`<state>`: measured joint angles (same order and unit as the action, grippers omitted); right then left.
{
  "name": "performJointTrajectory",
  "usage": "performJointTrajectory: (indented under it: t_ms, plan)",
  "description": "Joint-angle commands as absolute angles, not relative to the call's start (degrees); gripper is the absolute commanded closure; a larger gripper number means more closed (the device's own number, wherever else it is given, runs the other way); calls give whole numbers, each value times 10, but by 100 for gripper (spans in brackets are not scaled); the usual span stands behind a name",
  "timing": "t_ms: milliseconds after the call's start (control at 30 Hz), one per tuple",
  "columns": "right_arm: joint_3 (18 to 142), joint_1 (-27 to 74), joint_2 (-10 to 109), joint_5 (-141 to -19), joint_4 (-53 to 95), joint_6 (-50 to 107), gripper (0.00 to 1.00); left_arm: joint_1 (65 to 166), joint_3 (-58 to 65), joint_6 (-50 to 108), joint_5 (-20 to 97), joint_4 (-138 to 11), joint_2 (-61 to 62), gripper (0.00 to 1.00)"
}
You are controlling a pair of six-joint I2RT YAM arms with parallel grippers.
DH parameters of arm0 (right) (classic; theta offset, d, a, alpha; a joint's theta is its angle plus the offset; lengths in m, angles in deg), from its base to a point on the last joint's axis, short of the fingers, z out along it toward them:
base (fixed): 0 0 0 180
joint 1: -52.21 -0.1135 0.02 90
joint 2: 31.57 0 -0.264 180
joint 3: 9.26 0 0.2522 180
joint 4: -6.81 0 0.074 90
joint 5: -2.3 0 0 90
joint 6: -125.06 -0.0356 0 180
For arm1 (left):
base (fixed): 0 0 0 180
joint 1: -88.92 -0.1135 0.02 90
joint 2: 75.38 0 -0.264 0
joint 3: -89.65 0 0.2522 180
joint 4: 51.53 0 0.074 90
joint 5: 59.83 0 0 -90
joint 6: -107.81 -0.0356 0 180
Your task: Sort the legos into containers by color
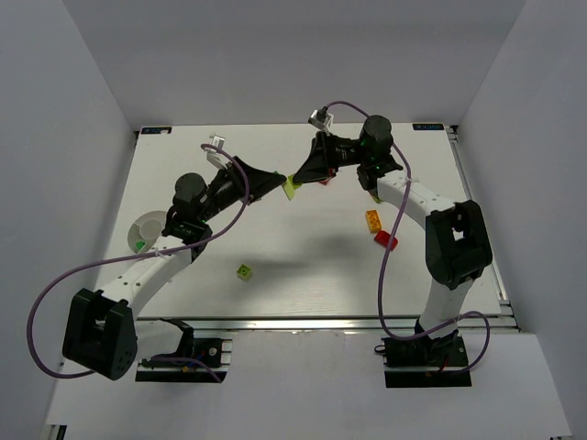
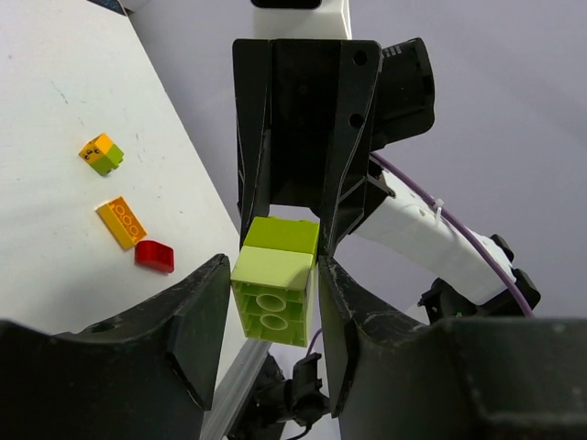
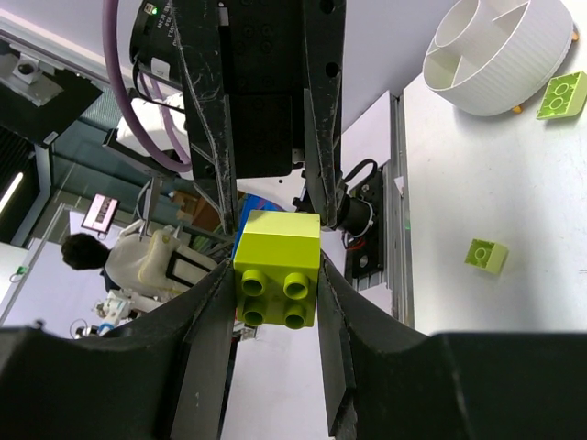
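Both grippers meet above the table's middle around a stack of two lime green legos (image 1: 291, 189). In the left wrist view my left gripper (image 2: 273, 284) is closing on the paler lego (image 2: 273, 298), whose hollow underside faces the camera. In the right wrist view my right gripper (image 3: 275, 280) is closed on the darker lime lego (image 3: 278, 266), studs facing the camera. The white divided dish (image 1: 145, 229) stands at the left and also shows in the right wrist view (image 3: 500, 50).
A lime lego (image 1: 244, 271) lies front centre. An orange lego (image 1: 373, 219) and a red lego (image 1: 386, 241) lie at the right. An orange-and-green pair (image 2: 101, 153) lies beyond them. A flat lime lego (image 3: 561, 94) lies beside the dish.
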<state>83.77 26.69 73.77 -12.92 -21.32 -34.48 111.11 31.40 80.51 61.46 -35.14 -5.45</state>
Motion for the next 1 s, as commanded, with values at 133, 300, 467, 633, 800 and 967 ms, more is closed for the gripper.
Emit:
performJointTrajectory:
  t_ms: [133, 300, 467, 633, 800, 967]
  plan:
    - [834, 264, 713, -136, -238, -344, 100, 1115, 323, 825, 645, -311, -65, 47]
    - [830, 265, 712, -139, -238, -341, 100, 1118, 322, 832, 651, -302, -60, 47]
    - [829, 265, 712, -140, -238, -338, 100, 1122, 322, 838, 660, -294, -57, 57]
    - [828, 264, 711, -136, -235, -331, 100, 1123, 324, 831, 666, -304, -66, 86]
    - [823, 265, 705, -131, -215, -311, 100, 1120, 313, 779, 657, -389, -88, 100]
    - [828, 265, 699, -125, -146, -237, 100, 1092, 311, 745, 653, -461, -124, 100]
